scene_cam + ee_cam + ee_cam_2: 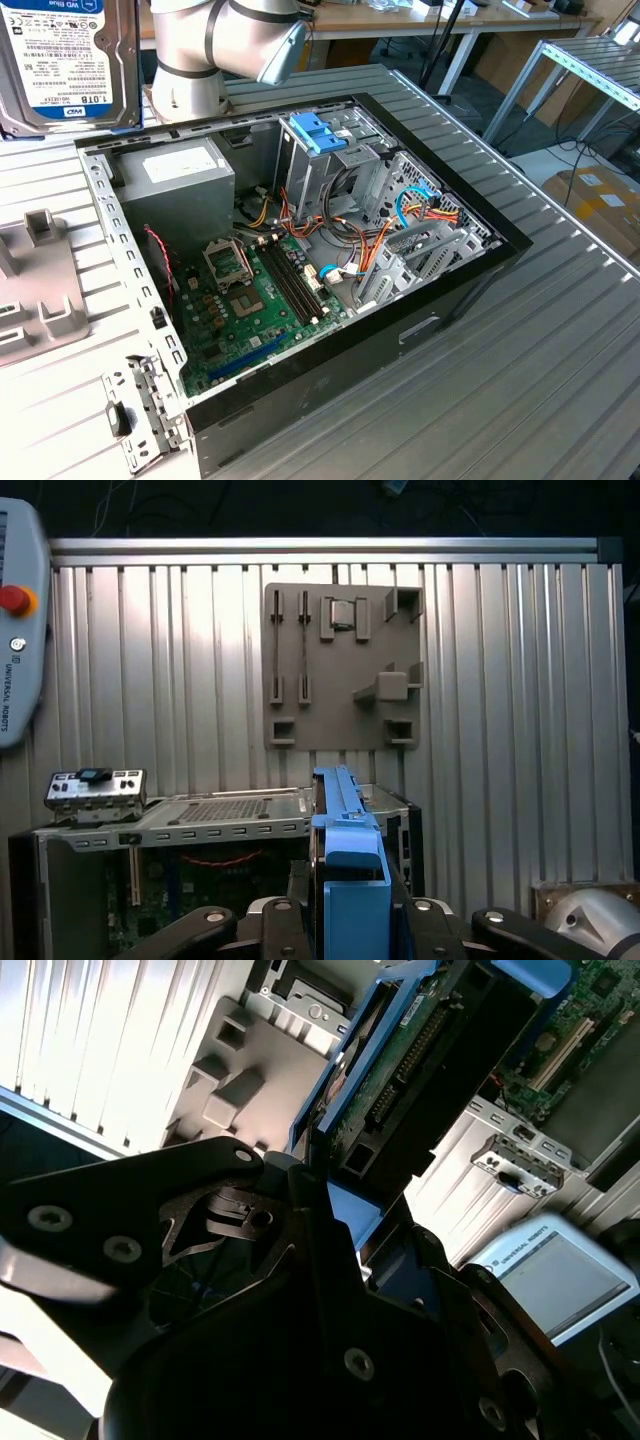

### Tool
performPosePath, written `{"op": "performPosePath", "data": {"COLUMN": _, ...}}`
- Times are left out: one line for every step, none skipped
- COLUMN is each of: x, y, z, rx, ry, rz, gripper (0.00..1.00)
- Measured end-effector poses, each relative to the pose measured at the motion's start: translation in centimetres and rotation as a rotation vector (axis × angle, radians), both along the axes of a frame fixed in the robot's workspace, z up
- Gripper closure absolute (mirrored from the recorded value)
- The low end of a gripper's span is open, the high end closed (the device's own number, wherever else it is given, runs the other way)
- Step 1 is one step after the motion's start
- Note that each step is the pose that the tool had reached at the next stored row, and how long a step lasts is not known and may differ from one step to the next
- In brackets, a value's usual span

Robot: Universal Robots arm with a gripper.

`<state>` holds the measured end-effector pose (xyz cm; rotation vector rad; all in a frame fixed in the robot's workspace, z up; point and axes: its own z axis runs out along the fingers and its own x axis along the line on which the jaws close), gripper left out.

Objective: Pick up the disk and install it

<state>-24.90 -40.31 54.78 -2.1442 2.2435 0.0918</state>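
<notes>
The gripper [345, 922] is clenching the disk [345, 830]. In the first wrist view its black fingers [290, 920] are pressing on both flat sides of the blue-tabbed edge. In the second wrist view the disk [410, 1080] is sticking out past the gripper [335, 1210], with its circuit side and connector row showing.

In the exterior view the disk [62, 60] is hanging in the air at eleven o'clock. Its labelled face is turned to the camera, and it is well apart from everything below. The open case [470, 290] is lying on its side on the table [560, 380], mid-frame. Inside it, the cage [318, 135] with blue handles is standing at twelve o'clock. The power supply [175, 175] is sitting at ten o'clock, and orange and blue cables [372, 245] are trailing at three o'clock. A grey fixture plate [340, 665] is lying on the table beside the case.

This looks like the carrying stage, with the disk lifted and not yet installed. Doing it well probably means holding the grip square on the flat sides, so the disk is not twisting between the pads. It also means travelling high enough that the free edge is clearing the case rim. The connector row seems the part most worth keeping away from loose cables. A slow, steady wrist should be limiting swing, since the disk is held by one end only.
</notes>
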Motion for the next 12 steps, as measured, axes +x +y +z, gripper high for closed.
{"op": "performPosePath", "data": {"x": 0.04, "y": -0.06, "z": -0.03, "rx": 0.0000, "ry": 0.0000, "rz": 0.000, "gripper": 0.63}}
{"op": "performPosePath", "data": {"x": 0.06, "y": -0.10, "z": -0.04, "rx": 0.0000, "ry": -0.0001, "rz": 0.000, "gripper": 0.63}}
{"op": "performPosePath", "data": {"x": 0.08, "y": -0.13, "z": -0.06, "rx": 0.0000, "ry": -0.0001, "rz": 0.000, "gripper": 0.63}}
{"op": "performPosePath", "data": {"x": 0.11, "y": -0.17, "z": -0.07, "rx": 0.0000, "ry": -0.0001, "rz": 0.000, "gripper": 0.63}}
{"op": "performPosePath", "data": {"x": 0.13, "y": -0.20, "z": -0.09, "rx": 0.0001, "ry": -0.0001, "rz": 0.000, "gripper": 0.63}}
{"op": "performPosePath", "data": {"x": 0.16, "y": -0.24, "z": -0.10, "rx": 0.0000, "ry": 0.0000, "rz": 0.000, "gripper": 0.63}}
{"op": "performPosePath", "data": {"x": 0.18, "y": -0.27, "z": -0.12, "rx": 0.0000, "ry": 0.0000, "rz": 0.000, "gripper": 0.63}}
{"op": "performPosePath", "data": {"x": 0.21, "y": -0.31, "z": -0.13, "rx": 0.0000, "ry": -0.0001, "rz": 0.000, "gripper": 0.63}}
{"op": "performPosePath", "data": {"x": 0.23, "y": -0.35, "z": -0.15, "rx": 0.0001, "ry": -0.0001, "rz": 0.000, "gripper": 0.63}}
{"op": "performPosePath", "data": {"x": 0.25, "y": -0.39, "z": -0.17, "rx": 0.0001, "ry": -0.0001, "rz": 0.000, "gripper": 0.63}}
{"op": "performPosePath", "data": {"x": 0.27, "y": -0.45, "z": -0.18, "rx": 0.0001, "ry": -0.0001, "rz": 0.000, "gripper": 0.63}}
{"op": "performPosePath", "data": {"x": 0.31, "y": -0.51, "z": -0.20, "rx": 0.0000, "ry": 0.0000, "rz": 0.000, "gripper": 0.63}}
